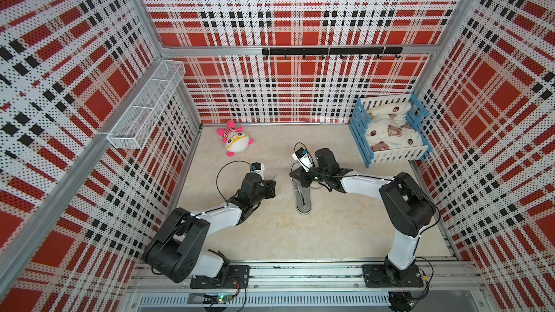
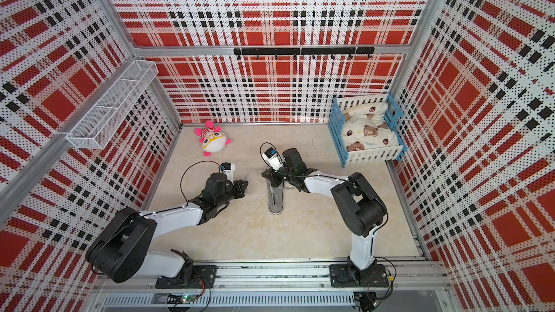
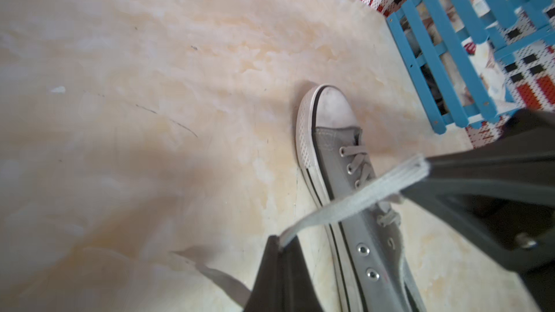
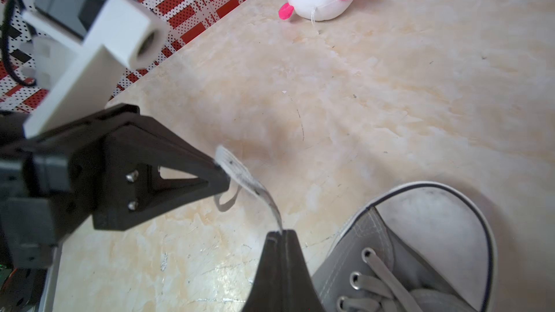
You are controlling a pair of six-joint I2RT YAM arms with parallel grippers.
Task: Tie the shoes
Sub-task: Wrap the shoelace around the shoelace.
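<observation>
- The grey sneaker (image 1: 303,199) is lying near the middle of the worktop (image 1: 270,235), running lengthwise between the near and far edges. Its white toe cap (image 4: 435,220) is showing in both wrist views.
- One pale grey lace (image 3: 357,198) is stretching through the air between the tips of the two grippers.
- The right gripper (image 4: 282,234) is hovering over the far part of the sneaker, its jaws pressed together on that lace.
- The left gripper (image 3: 280,241) is sitting just left of the sneaker, jaws likewise closed and pinching the same lace. A loose bit of lace is hanging below it.
- The two grippers are sitting near each other without touching.
- A pink-and-white plush toy (image 1: 235,142) is lying near the far left corner, well apart from the sneaker.
- A blue-and-white crate (image 1: 362,136) is standing in the far right corner, holding a bear-print blanket (image 1: 390,130).
</observation>
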